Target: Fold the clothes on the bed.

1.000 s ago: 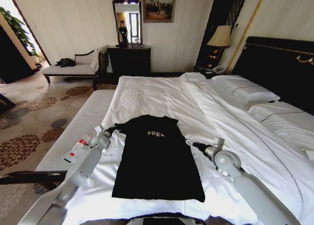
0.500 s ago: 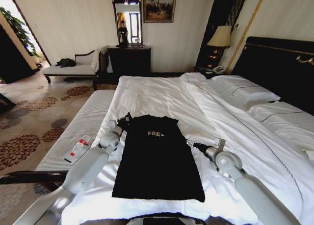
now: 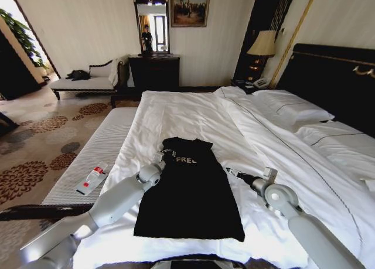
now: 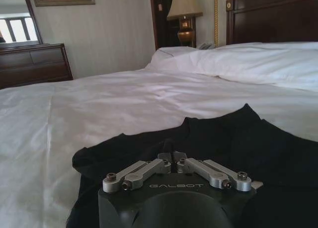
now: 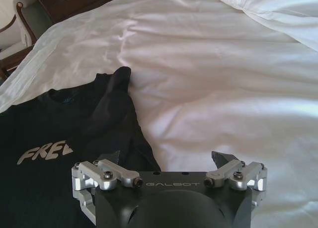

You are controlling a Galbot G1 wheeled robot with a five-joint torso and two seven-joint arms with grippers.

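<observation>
White sheets covered the bed (image 3: 193, 113), where the T-shirt (image 3: 190, 193) lay spread near the foot. On its left the left gripper (image 4: 172, 158) had its fingers pinched together on the left sleeve, carried over the chest by the "FREE!" lettering — the sleeve fold looked in hand. Next it would call for laying that fabric flat and letting go. Right of the shirt the right gripper (image 5: 167, 163) stood wide open just beside the right sleeve — empty. Far left, a bottle (image 3: 92, 177) lay on the bench (image 3: 99, 143), clear of the work.
</observation>
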